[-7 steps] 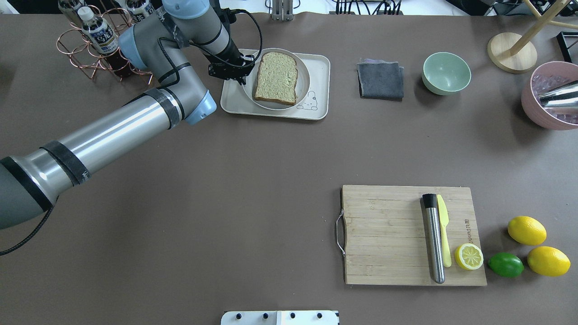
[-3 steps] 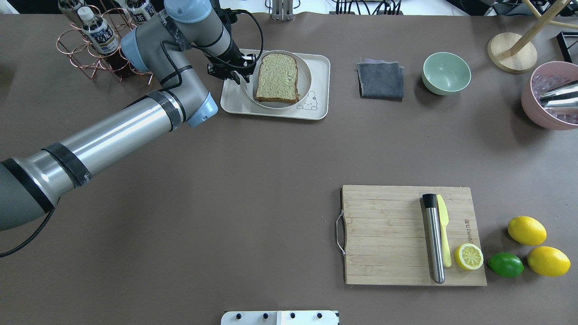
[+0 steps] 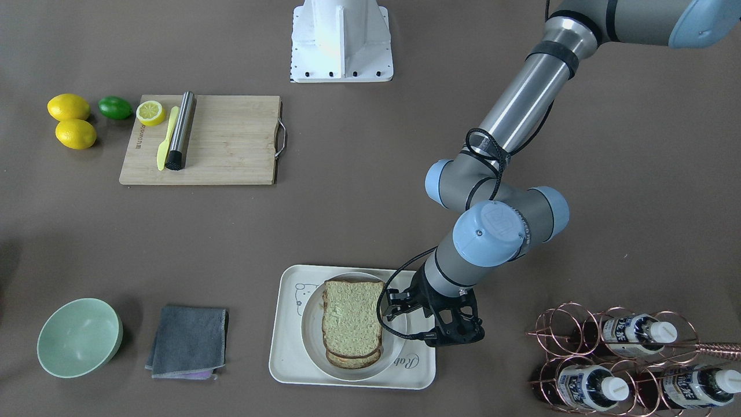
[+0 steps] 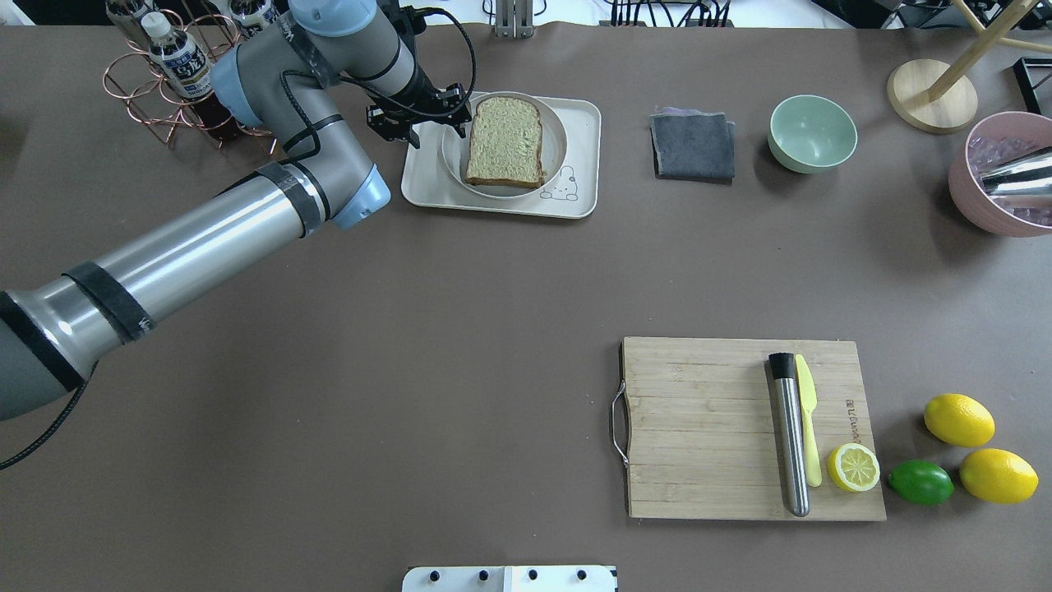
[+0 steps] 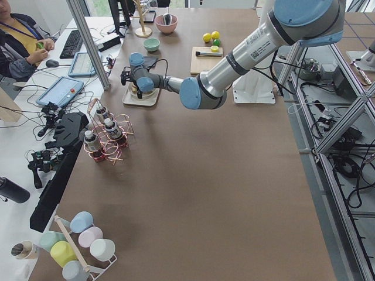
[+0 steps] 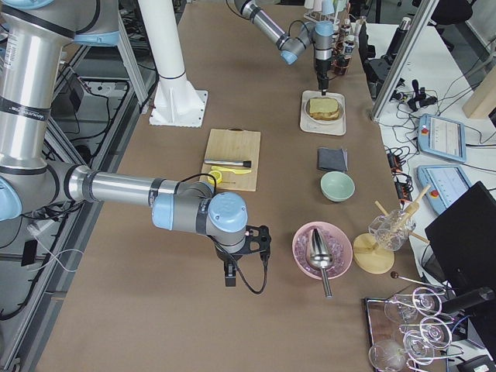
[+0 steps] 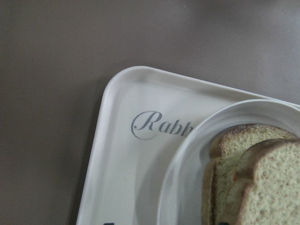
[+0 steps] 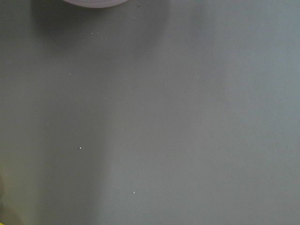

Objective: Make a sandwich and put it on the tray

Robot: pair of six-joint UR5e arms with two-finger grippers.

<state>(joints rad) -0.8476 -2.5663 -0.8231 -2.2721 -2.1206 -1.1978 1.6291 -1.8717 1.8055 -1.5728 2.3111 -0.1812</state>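
A sandwich [image 3: 352, 315] of two stacked bread slices sits on a round white plate [image 3: 310, 347], which rests inside the cream tray [image 3: 286, 353] at the desk's far side from the robot. We see no egg between the slices from any angle. The left gripper [image 3: 393, 307] hangs just beside the plate's rim, on the side of the tray's "Rabbit" script. Its jaws appear parted and hold nothing, which we read as a release with the plate set down. The plate lies a little off-centre in the tray, toward the bear drawing, yet wholly within the rim. We judge the task as good as finished, so the next move would be a straight lift clear of the rim, so as not to nudge the plate. The right gripper [image 6: 246, 252] idles over bare desk near a pink bowl [image 6: 322, 249]. Its jaws stand open.
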